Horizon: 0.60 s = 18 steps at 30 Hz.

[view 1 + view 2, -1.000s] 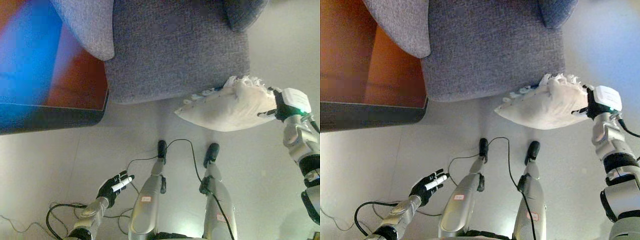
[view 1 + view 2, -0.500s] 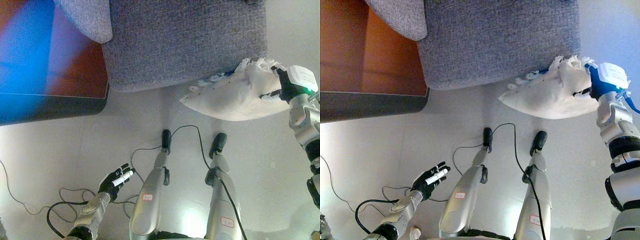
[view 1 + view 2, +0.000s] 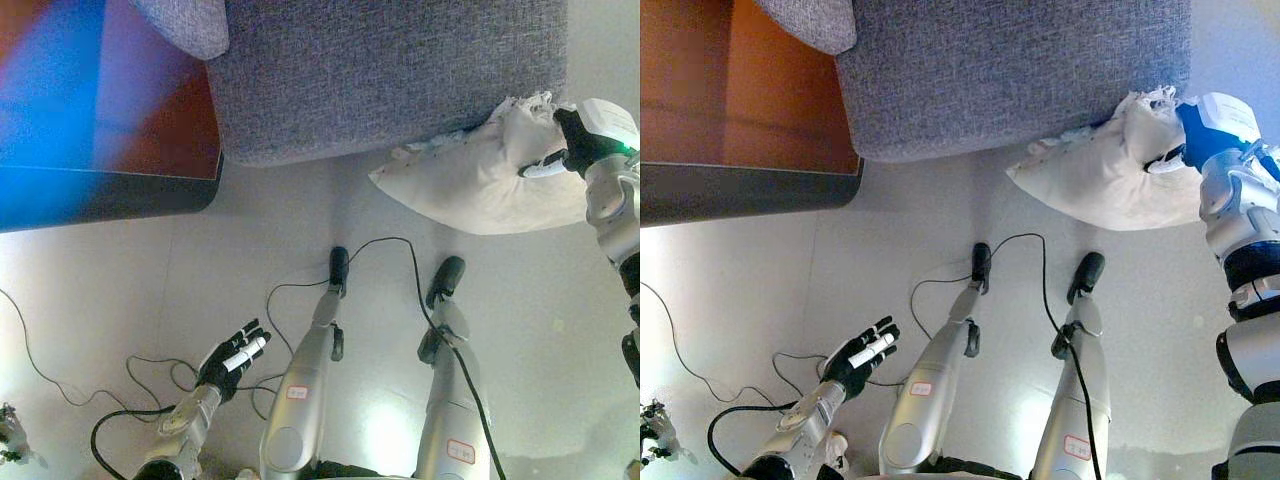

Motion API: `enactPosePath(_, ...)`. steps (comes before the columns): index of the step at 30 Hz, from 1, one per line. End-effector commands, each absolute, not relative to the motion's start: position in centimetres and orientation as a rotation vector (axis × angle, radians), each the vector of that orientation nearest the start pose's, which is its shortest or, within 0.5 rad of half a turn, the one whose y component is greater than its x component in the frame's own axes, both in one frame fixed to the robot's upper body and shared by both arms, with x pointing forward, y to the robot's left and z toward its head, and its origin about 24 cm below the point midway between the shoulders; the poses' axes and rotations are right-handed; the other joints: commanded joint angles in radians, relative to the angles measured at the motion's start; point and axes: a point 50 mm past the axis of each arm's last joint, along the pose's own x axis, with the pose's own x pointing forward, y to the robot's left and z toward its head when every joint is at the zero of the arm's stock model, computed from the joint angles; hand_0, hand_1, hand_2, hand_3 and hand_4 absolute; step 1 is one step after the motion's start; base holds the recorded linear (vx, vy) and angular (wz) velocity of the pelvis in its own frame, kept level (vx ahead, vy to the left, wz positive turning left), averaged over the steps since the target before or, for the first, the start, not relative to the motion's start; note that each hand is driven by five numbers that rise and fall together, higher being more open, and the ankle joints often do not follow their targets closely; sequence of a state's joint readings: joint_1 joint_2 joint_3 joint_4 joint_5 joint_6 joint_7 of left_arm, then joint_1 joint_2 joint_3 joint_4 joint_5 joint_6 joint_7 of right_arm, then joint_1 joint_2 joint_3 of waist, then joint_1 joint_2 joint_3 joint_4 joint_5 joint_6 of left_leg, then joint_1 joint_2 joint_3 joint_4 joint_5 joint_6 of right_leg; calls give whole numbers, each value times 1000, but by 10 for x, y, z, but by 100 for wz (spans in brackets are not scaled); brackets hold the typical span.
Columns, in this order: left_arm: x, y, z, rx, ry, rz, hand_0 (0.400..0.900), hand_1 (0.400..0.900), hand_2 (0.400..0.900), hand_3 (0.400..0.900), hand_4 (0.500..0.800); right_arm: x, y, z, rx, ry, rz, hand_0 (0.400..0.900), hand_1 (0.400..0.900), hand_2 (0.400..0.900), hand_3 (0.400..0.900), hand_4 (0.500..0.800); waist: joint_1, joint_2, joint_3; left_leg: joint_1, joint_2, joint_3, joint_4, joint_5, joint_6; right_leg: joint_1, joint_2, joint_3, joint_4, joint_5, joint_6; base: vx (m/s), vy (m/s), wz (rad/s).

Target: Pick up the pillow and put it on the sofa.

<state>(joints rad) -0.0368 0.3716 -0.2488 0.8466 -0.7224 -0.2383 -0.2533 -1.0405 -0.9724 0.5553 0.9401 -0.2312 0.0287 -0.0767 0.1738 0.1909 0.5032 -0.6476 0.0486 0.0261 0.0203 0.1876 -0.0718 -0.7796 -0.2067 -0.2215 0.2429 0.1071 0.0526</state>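
Observation:
A white pillow (image 3: 475,180) with a frilled edge stands on the floor at the right, its upper edge against the front of the grey sofa (image 3: 380,70). My right hand (image 3: 578,142) is spread around the pillow's right end, fingers starting to close on the cloth. Low at the left, my left hand (image 3: 232,358) hangs over the floor, fingers spread, holding nothing. The sofa's seat fills the top middle of both eye views.
A reddish-brown table (image 3: 730,110) with a dark edge stands left of the sofa. A grey cushion (image 3: 815,18) shows at the top, between table and sofa. Pale floor (image 3: 120,270) stretches below. A small white object (image 3: 652,432) lies at the lower left.
The whole picture has shifted as the camera moved toward the sofa. My right hand has moved lower at the pillow's right end. The left hand stays idle.

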Motion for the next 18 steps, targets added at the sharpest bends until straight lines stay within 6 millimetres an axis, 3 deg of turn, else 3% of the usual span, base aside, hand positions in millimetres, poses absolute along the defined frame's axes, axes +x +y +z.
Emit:
enactPosePath(1, 152, 258, -101, -252, 603, 68, 900, 900, 900, 900, 800, 361, -329, 313, -1327, -138, -407, 400, 400, 400, 400, 500, 37, 68, 17, -70, -41, 5, 11, 7, 1, 9, 51, -58, 121, -162, 5, -25, 12, -4)
enactPosePath(13, 146, 262, -100, -257, 602, 80, 900, 900, 900, 900, 800, 354, -350, 306, -1236, -84, -424, 400, 400, 400, 400, 500, 36, 57, 17, -25, -45, 2, -4, -10, -7, 49, 45, -57, 113, -183, 16, 9, -1, -1)
enactPosePath(18, 145, 267, -99, -254, 610, 85, 900, 900, 900, 900, 800, 354, -348, 297, -1239, -80, -362, 400, 400, 400, 400, 500, 28, 46, 17, 23, -42, 6, -11, -18, -7, 96, 46, -63, 97, -183, 16, 0, 0, 0)
